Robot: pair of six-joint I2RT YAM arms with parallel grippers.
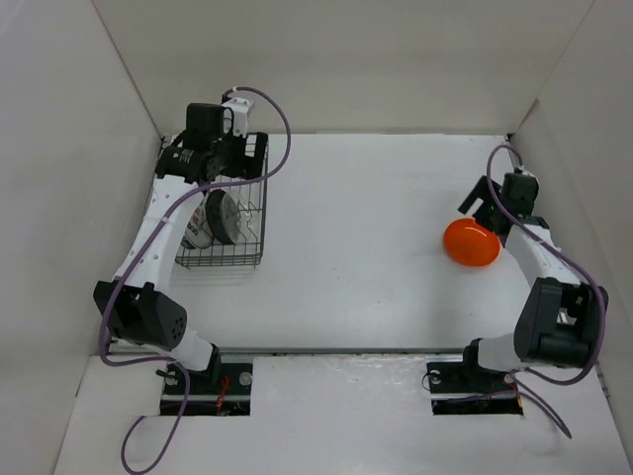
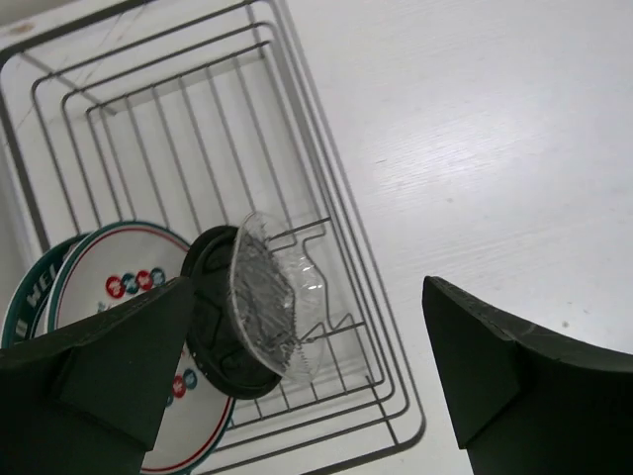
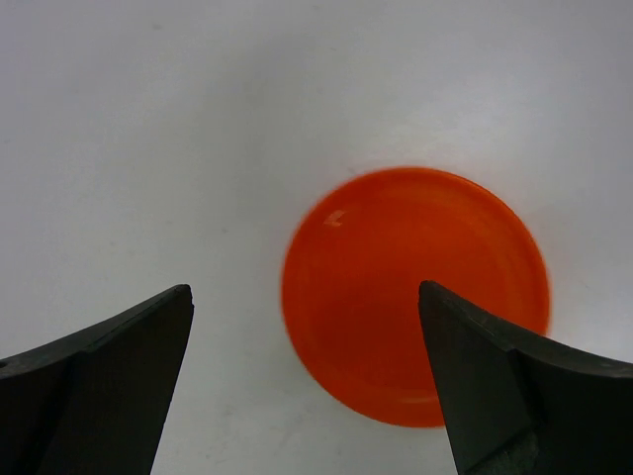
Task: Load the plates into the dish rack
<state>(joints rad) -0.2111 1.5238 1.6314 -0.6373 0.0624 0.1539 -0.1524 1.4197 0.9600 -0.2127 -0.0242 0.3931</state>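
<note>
Left wrist view: patterned-rim plate (image 2: 20, 302) mostly behind red-marked plate (image 2: 119, 287) (left tool (image 2: 307, 292), right tool (image 3: 307, 292) both released)

A robotics laboratory test cell is indicated: a flat white tabletop (image 1: 376, 228) is enclosed on 3 sides by plain white panel walls (image 1: 69, 178). A white-and-black left robot arm (image 1: 158, 233) and a matching right robot arm (image 1: 529, 247) are bolted at its near edge, and loose purple cables (image 1: 285, 139) are run along them. Household items, a dark wire dish rack (image 1: 252, 228) and a round orange plate (image 1: 471, 242), are set out on the bare surface.
</note>
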